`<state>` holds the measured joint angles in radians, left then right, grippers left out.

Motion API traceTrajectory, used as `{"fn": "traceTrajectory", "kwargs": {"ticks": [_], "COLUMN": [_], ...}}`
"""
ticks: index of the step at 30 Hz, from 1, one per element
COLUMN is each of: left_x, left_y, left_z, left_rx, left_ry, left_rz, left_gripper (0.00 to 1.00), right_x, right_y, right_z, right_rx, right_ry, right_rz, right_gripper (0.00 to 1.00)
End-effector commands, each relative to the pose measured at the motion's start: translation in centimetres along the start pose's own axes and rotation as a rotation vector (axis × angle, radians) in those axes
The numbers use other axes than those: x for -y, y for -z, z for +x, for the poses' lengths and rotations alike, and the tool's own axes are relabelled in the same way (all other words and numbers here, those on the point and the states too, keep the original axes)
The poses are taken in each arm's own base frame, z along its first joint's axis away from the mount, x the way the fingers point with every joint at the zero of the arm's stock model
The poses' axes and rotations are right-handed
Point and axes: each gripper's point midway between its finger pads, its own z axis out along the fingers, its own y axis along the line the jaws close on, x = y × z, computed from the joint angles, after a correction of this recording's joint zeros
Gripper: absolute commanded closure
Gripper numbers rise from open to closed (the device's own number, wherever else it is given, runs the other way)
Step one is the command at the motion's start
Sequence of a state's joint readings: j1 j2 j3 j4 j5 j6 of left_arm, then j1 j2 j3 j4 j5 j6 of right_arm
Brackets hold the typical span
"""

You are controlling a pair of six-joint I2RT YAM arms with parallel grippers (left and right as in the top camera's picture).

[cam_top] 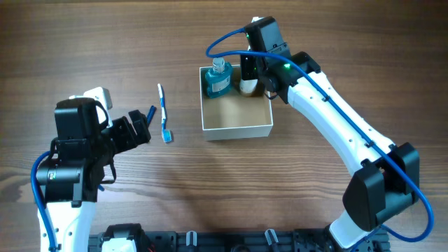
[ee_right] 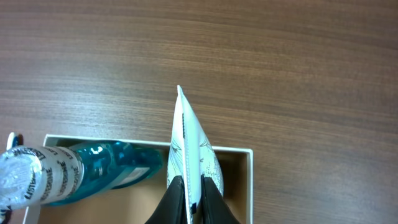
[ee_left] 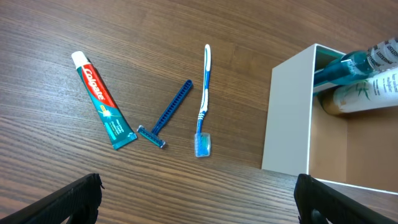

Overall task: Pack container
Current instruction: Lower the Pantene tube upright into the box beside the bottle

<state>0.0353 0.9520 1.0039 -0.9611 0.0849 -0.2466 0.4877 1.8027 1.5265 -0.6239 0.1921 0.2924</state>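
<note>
since its far wall seems to prop tall items, on the counter (cam_top: 315, 42) the container (cam_top: 234, 115) has a blue mouthwash bottle (cam_top: 218, 78) leaning there, and the right jaws, pinched on a white tube (ee_right: 189, 143), sit over that same wall; the left jaws gape empty, well left, near the toothbrush (ee_left: 203, 102).

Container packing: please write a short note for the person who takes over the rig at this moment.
Left gripper: open, empty, over the table left of the toothbrush.
Right gripper: fingers shut on a white tube, at the container, beside the bottle.
Done: blue bottle lies in the container.
Left: release the tube inside; then pack the toothbrush, razor and toothpaste, all on the table left of the container.
</note>
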Motion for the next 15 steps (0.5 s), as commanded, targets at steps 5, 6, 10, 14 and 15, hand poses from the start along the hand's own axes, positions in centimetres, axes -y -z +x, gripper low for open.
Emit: {"fn": "traceTrajectory", "kwargs": {"ticks": [5,6,10,14,15], "left_x": [0.6,0.6,0.6,0.6,0.6], "left_y": [0.5,0.5,0.5,0.5,0.5], "left_z": [-0.6,-0.6,-0.6,-0.6,-0.6], "left_rx": [0.012,0.012,0.012,0.012,0.012], "left_ry": [0.012,0.012,0.012,0.012,0.012], "left_rz": [0.032,0.032,0.032,0.032,0.032], "left_gripper": [0.0,0.0,0.0,0.0,0.0], "right_x": [0.7,0.6,-0.1,-0.7,-0.8], "right_y": [-0.2,-0.2,-0.2,0.2,0.3], "right_z": [0.4,0.4,0.9,1.9,2.0], "right_rx": [-0.013,-0.014,-0.038,-0.082,-0.087], "right_ry": [0.011,0.011,0.012,0.017,0.018], "right_rz": [0.041,0.04,-0.002,-0.04,-0.041], "right_gripper": [0.77,0.69,0.52,0.5,0.5]}}
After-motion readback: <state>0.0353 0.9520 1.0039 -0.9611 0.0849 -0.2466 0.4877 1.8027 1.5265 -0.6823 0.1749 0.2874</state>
